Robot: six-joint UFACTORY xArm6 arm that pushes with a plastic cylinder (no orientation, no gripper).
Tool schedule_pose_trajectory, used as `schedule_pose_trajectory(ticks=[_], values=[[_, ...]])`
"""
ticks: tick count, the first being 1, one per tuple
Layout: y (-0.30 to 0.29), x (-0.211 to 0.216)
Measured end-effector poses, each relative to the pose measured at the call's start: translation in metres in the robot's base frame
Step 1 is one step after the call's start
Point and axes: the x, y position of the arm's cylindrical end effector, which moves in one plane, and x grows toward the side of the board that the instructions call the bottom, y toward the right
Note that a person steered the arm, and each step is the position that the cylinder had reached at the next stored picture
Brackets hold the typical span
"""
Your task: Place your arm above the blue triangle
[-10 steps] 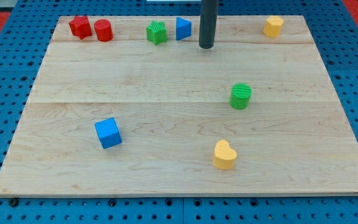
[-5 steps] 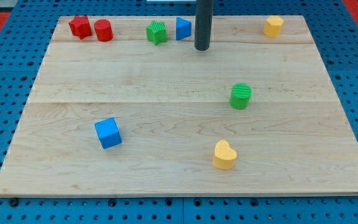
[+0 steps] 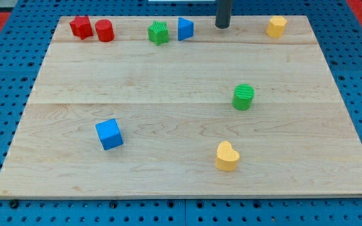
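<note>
The blue triangle [image 3: 185, 29] lies near the board's top edge, just right of a green star-like block [image 3: 158, 32]. My tip [image 3: 222, 26] is at the top of the board, to the right of the blue triangle and apart from it by about one block's width. The rod rises out of the view's top.
A red star-like block [image 3: 80, 27] and a red cylinder [image 3: 104, 31] sit at the top left. A yellow block [image 3: 276, 26] is at the top right. A green cylinder [image 3: 243, 97], a yellow heart [image 3: 226, 156] and a blue cube [image 3: 109, 134] lie lower on the wooden board [image 3: 181, 75].
My tip first slid a little left towards the blue triangle, then moved right and up towards the board's top edge. No block has moved.
</note>
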Motion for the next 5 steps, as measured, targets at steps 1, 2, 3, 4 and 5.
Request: schedule_pose_trajectory(ticks=[1, 2, 3, 4, 5], values=[[-0.013, -0.019], [-0.043, -0.018], [-0.081, -0.018], [-0.081, -0.018], [-0.097, -0.018]])
